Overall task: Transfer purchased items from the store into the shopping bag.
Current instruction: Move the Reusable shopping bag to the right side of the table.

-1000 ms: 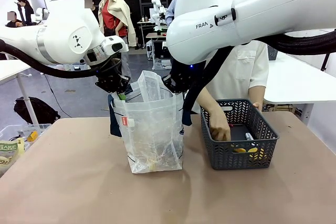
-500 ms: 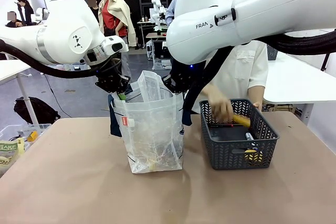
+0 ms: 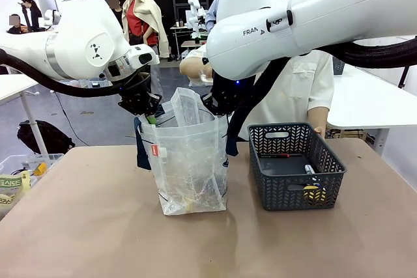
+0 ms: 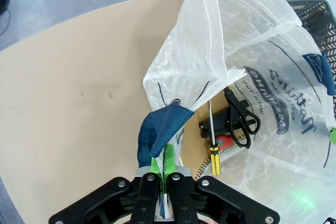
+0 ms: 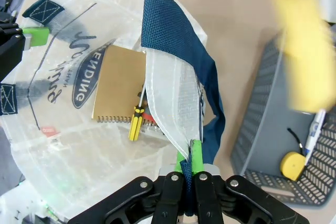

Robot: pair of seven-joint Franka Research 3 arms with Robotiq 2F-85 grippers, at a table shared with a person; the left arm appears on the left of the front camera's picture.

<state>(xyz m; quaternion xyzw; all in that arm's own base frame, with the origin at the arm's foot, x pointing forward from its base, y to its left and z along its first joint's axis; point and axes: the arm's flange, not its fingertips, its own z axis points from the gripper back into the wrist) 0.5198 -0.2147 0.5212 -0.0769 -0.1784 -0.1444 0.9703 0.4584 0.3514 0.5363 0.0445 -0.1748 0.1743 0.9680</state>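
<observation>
Left pincer (image 4: pixel 163 162) and right pincer (image 5: pixel 189 159) each clench tight on the rim of the shopping bag (image 3: pixel 189 161).

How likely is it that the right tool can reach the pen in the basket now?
Probably not: the right tool is shut on the rim of the shopping bag, holding it open. Nothing covers the pen in the open-topped basket, but the tool would have to let go first.
</observation>
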